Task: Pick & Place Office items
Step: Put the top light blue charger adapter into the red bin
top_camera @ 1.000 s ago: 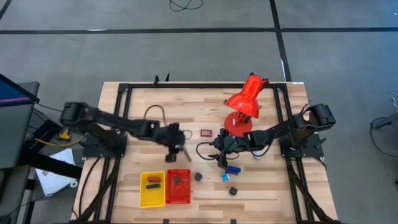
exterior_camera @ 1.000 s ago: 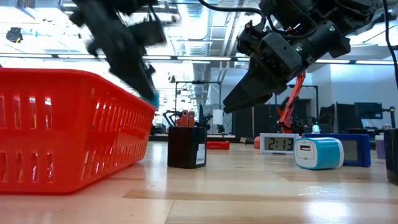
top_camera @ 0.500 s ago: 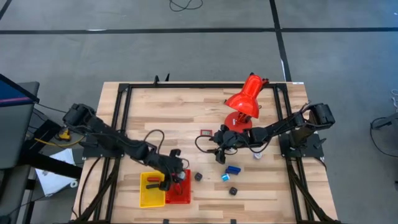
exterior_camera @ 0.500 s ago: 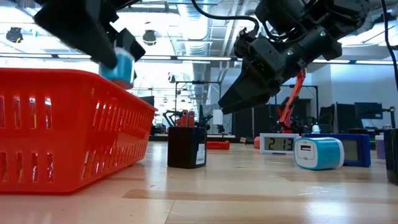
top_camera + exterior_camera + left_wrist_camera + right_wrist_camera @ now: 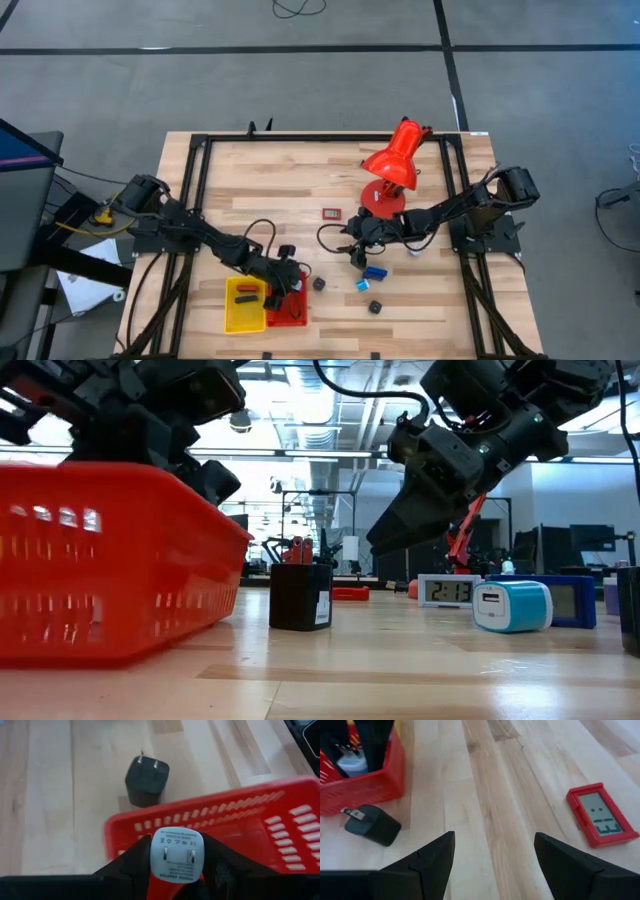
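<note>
Spanning pale wooden table (image 5: 300, 190) (lab beyond)

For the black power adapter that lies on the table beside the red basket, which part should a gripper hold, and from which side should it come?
Probably from above, closing on two opposite flat sides of the black power adapter: its body is blocky, it lies free on the wood beside the red basket, and its prongs stick out sideways, so keep off that end.

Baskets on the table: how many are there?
2. A yellow basket near the table's edge; a red basket beside it, under the left gripper holding a charger.
</note>
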Controlling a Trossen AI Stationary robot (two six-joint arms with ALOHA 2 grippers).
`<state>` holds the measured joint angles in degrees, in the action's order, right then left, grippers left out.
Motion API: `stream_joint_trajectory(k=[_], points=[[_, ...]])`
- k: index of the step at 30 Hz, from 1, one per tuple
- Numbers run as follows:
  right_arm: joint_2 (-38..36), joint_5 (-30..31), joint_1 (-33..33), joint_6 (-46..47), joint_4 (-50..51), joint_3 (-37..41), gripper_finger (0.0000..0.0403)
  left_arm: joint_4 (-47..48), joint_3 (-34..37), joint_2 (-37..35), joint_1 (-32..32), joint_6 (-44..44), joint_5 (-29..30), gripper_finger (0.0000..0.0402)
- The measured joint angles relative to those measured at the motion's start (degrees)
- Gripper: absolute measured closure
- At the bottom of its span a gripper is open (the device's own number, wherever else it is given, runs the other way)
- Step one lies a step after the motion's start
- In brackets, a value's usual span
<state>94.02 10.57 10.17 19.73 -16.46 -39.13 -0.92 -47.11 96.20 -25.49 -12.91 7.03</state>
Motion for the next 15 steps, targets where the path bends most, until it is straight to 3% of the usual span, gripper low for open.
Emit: stream_joint_trajectory(k=[15], points=[[0.0,0.0,-0.1,-0.2,-0.1,0.0,0.0137,0.6,0.0,0.3,0.0,0.0,0.0,0.0236]])
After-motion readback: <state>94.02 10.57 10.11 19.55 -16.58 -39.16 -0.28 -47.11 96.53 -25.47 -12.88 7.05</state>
